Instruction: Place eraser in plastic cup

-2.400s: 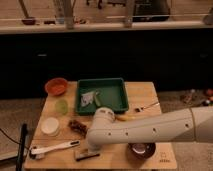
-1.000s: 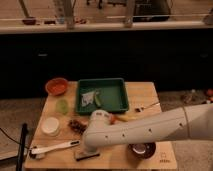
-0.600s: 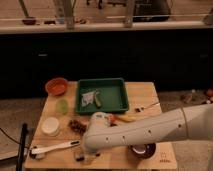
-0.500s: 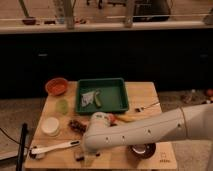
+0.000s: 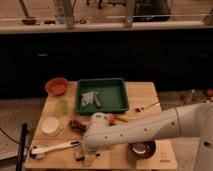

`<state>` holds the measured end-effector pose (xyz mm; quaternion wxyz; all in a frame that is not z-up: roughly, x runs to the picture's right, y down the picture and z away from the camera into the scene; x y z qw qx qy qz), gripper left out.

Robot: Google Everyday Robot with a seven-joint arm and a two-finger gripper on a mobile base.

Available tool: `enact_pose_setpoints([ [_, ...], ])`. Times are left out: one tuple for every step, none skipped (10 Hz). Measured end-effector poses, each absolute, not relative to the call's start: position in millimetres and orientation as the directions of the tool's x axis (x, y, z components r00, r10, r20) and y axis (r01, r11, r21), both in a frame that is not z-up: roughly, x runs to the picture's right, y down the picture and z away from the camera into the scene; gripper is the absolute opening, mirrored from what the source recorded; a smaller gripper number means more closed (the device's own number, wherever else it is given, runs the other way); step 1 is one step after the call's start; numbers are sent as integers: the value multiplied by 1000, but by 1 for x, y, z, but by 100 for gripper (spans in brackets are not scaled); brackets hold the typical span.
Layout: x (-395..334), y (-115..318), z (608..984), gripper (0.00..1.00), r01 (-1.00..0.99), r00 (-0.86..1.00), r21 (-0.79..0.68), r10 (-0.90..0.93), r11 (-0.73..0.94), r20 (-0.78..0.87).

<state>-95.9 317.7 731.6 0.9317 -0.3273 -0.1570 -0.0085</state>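
Observation:
My gripper (image 5: 86, 157) reaches down at the table's front edge, left of centre, at the end of the white arm (image 5: 145, 131) that comes in from the right. A small flat block with a dark base, the eraser (image 5: 78, 156), lies right under it and is mostly hidden. I cannot tell whether the gripper touches it. The pale green plastic cup (image 5: 62, 106) stands upright on the left of the table, well behind the gripper.
A green tray (image 5: 116, 95) with a pale packet and a green item sits at the back centre. Around it are an orange bowl (image 5: 56, 85), a white round cup (image 5: 50, 126), a white-handled tool (image 5: 52, 148), a dark reddish-brown bowl and a fork (image 5: 145, 106).
The arm's wrist housing has shifted a little left and down toward the front edge over the eraser. The objects on the table have not moved.

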Motion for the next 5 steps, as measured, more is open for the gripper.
enact_pose_setpoints([
  [-96,320,737,80,115,952,-612,90,782,294],
  [-97,321,739,80,115,952,-614,90,781,293],
  [-96,322,743,80,111,953,-619,93,778,288],
  [-94,323,745,80,107,955,-623,95,775,282],
  [-93,324,747,78,107,956,-624,93,774,279],
])
